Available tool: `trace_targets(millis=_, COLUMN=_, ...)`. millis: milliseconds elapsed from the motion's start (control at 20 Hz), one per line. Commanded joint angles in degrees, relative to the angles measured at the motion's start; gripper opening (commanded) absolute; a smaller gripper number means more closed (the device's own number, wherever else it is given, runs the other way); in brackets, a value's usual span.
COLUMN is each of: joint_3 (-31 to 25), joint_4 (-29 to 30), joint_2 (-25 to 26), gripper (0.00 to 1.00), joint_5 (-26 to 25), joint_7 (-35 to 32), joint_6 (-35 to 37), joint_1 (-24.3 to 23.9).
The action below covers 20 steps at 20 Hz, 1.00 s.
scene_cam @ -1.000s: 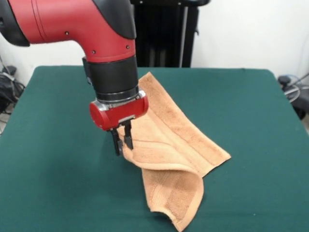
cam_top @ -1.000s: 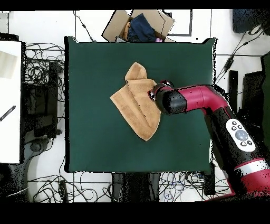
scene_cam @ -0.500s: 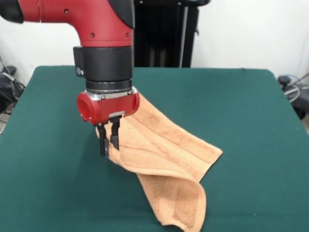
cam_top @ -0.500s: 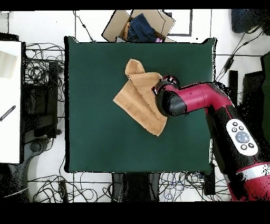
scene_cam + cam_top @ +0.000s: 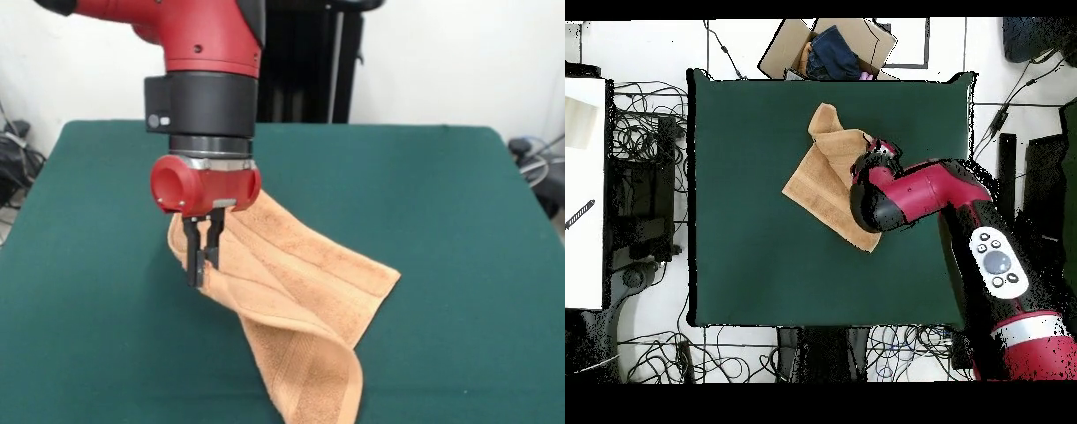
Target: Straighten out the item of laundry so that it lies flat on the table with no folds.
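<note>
The item of laundry (image 5: 300,300) is a light orange-tan terry towel, folded over itself on the dark green table (image 5: 441,203). One end trails toward the front edge, its woven band showing. My gripper (image 5: 202,269) hangs tilted at the towel's left edge, shut on that edge, which is lifted a little off the table. In the overhead view the towel (image 5: 823,175) lies in the table's upper middle, and the red arm covers its right part; the gripper itself is hidden there.
The table (image 5: 745,250) has wide bare green cloth on all sides of the towel except toward the front edge. An open cardboard box (image 5: 827,48) with dark cloth inside sits beyond the table's top edge. Cables cover the floor around the table.
The gripper has dragged the held towel edge toward the table's front edge. The towel has slid with it, and the fold has shifted while staying doubled over.
</note>
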<state>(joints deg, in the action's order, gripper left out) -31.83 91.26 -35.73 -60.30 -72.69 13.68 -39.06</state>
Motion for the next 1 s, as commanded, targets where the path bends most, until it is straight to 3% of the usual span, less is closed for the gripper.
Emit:
trace_targets(millis=50, joint_3=14.5, joint_4=-0.6, joint_2=-0.2, gripper=0.00, joint_5=-2.3, joint_7=-17.6, joint_6=-9.6, joint_1=6.9)
trace_targets(millis=500, joint_3=26.0, joint_4=-3.6, joint_2=3.1, gripper=0.00, joint_5=5.4, joint_7=-15.0, joint_6=-19.4, joint_1=12.9)
trace_targets(millis=1000, joint_3=29.2, joint_4=-2.6, joint_2=3.4, gripper=0.00, joint_5=12.2, joint_7=-11.9, joint_6=-20.8, joint_1=14.0)
